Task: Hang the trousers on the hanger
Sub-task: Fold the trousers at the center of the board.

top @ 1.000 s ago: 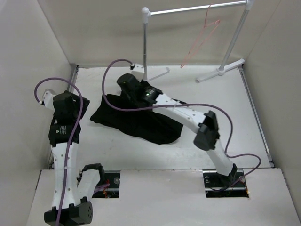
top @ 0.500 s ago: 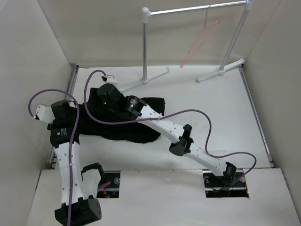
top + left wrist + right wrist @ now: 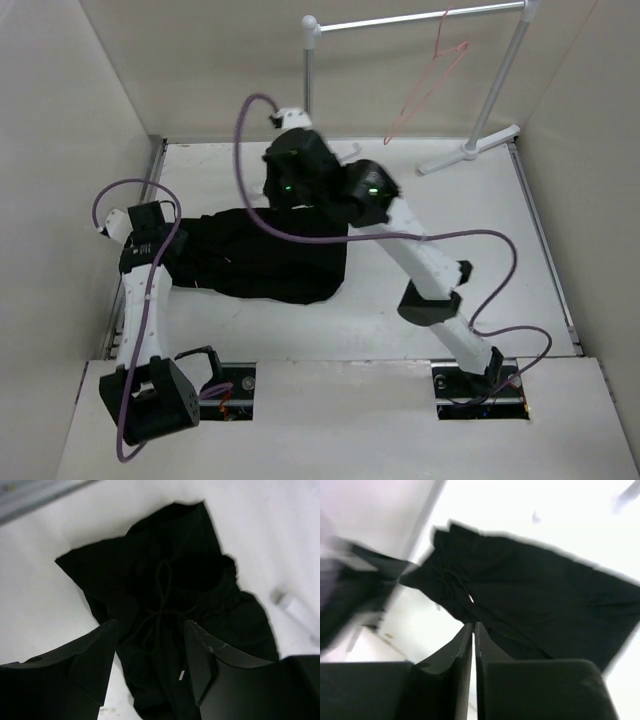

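Trousers (image 3: pixel 270 265) lie crosswise, their waistband (image 3: pixel 170 587) directly beneath our spread-open left gripper (image 3: pixel 150 630), nearer than our pinched-together, seemingly empty right gripper (image 3: pixel 473 626), which is raised clear.

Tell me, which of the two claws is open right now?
The left gripper: its fingers are spread apart above the trousers, while the right gripper has its fingers pressed together.

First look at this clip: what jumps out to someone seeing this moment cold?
The black trousers sprawl on the left half of the table, with the open left gripper poised above their drawstring waistband. The right gripper is shut and empty, high over the cloth, while the pink hanger hangs bare on the rail at the back right.
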